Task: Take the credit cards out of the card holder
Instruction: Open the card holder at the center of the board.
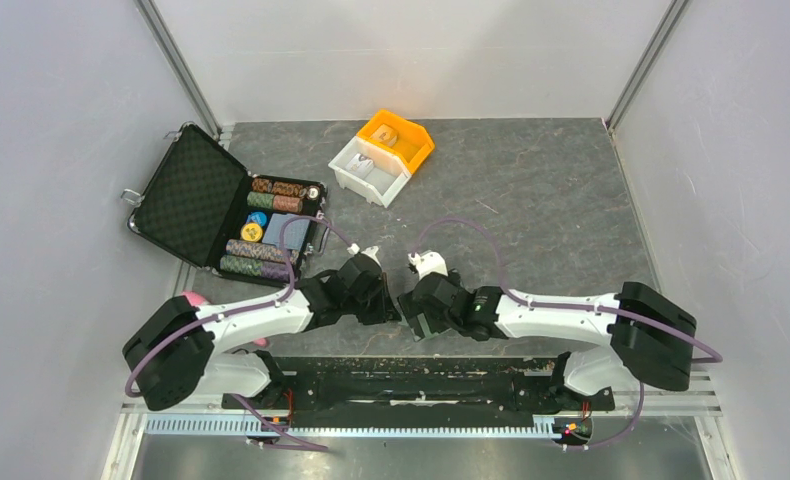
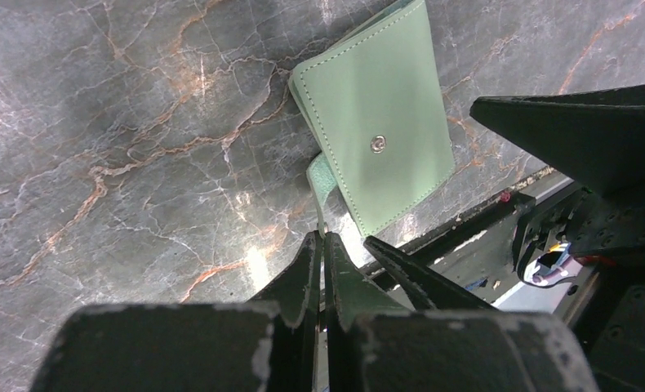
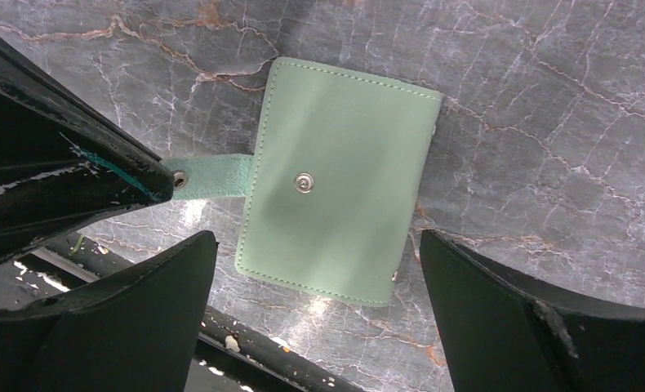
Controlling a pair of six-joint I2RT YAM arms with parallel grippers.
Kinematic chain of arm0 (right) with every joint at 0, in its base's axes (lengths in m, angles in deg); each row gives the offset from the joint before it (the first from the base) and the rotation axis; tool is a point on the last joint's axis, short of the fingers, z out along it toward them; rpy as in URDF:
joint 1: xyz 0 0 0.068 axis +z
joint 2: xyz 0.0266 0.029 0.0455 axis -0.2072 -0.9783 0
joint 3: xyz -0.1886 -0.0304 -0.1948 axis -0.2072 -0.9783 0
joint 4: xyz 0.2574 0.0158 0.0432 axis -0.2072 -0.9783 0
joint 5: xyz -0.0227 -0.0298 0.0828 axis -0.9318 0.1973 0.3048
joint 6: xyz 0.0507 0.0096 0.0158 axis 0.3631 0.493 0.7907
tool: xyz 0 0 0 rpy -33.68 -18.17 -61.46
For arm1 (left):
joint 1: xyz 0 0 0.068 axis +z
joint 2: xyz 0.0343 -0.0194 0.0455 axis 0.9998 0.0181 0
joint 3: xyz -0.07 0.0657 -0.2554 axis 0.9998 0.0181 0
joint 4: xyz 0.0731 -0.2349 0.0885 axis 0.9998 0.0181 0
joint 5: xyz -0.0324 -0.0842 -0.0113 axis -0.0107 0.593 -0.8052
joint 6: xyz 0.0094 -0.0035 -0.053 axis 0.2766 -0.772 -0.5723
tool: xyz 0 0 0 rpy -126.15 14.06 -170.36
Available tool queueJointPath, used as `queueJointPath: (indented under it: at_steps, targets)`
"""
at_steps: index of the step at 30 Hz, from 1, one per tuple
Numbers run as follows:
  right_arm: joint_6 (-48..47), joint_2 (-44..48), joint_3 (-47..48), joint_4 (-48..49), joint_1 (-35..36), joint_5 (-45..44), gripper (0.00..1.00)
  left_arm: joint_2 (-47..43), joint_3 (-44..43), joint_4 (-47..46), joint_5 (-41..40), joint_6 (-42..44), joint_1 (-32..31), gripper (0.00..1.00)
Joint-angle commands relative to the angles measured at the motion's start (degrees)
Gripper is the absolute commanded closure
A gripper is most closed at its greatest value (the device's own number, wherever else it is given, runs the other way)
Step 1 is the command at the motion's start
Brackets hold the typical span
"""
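The card holder (image 2: 376, 131) is a pale green wallet, folded shut, flat on the marble table close to its front edge. It also fills the middle of the right wrist view as the card holder (image 3: 335, 196), snap stud facing up. My left gripper (image 2: 326, 237) is shut on its little side tab (image 3: 217, 175). My right gripper (image 3: 315, 241) hangs open above it, one finger on each side of the wallet's near end, touching nothing. In the top view both grippers (image 1: 403, 305) meet tip to tip and cover the wallet. The credit cards are hidden.
An open black case (image 1: 186, 195) with poker chips (image 1: 271, 195) lies at the left. An orange bin (image 1: 399, 138) and a white bin (image 1: 369, 170) stand at the back middle. A black rail (image 3: 246, 335) runs along the table's front edge just below the wallet.
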Motion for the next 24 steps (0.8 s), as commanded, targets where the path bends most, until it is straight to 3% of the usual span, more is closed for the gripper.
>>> queueJointPath:
  at_steps: [1,9,24]
  targets:
    - [2.18,-1.99,3.06,-1.03,1.94,-4.14,0.02,-2.77,0.65,-0.02,-1.30,0.17,0.20,0.98]
    - [4.10,-3.95,3.44,-3.00,3.84,-9.64,0.02,-2.96,1.72,-0.43,-1.19,-0.27,0.20,0.98]
    - [4.30,-6.18,4.41,-1.88,5.85,-9.62,0.02,-2.96,2.25,-0.56,-1.36,-0.27,0.20,0.98]
